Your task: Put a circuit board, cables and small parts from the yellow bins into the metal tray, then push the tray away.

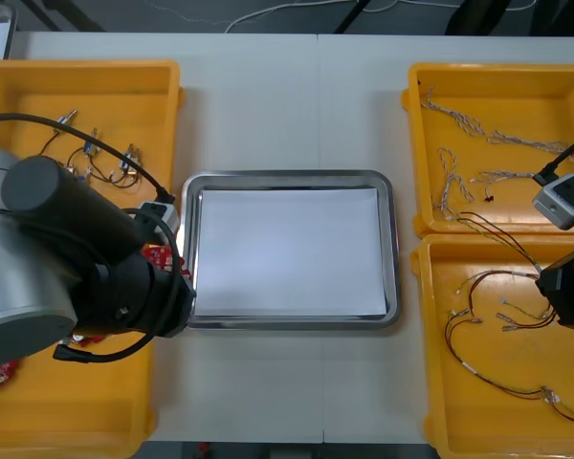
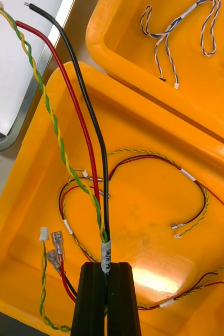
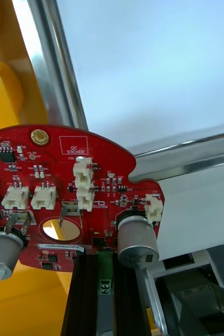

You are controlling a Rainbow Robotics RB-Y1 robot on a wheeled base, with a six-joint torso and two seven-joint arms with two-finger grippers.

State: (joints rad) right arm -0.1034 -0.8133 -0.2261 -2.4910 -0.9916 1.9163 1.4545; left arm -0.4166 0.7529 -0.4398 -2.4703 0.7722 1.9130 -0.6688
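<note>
Circuit board (image 3: 75, 199) clamped by left gripper (image 3: 105, 262) beside metal tray (image 3: 54, 79); right gripper (image 2: 106, 270) pinches cables (image 2: 105, 247) over a cable-strewn yellow bin (image 2: 159, 131).

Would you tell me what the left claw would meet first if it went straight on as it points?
Probably the tray, near its corner, just beyond the board the left claw holds; depth is unclear.
</note>
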